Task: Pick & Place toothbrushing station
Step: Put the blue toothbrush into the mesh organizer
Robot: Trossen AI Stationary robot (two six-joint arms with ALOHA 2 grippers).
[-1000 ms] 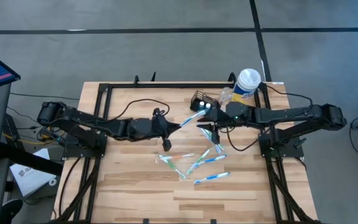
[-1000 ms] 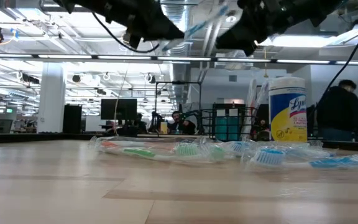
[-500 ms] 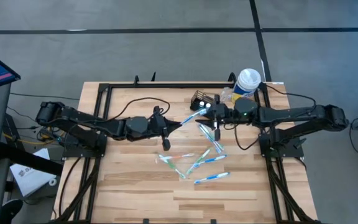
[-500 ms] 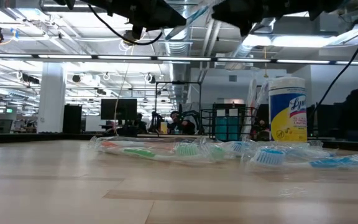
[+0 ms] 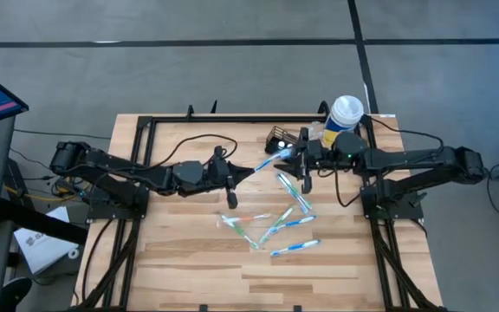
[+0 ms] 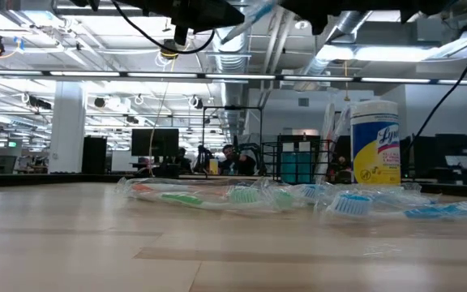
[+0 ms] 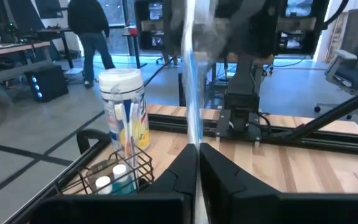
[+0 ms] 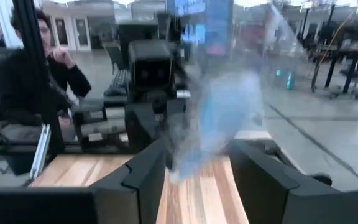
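My left pincer (image 5: pixel 232 176) clamped on wrapped toothbrush (image 5: pixel 269 162), tip at my right pincer (image 5: pixel 302 154), fingers apart. Caddy (image 5: pixel 281 139) just behind, rear of desk (image 5: pixel 180 260). Advice: align brush upright, lower slowly.

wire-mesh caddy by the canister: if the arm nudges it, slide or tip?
The wire-mesh caddy looks low and open, so probably light and prone to slide rather than tip. It sits close to the canister, which may block a push that way.
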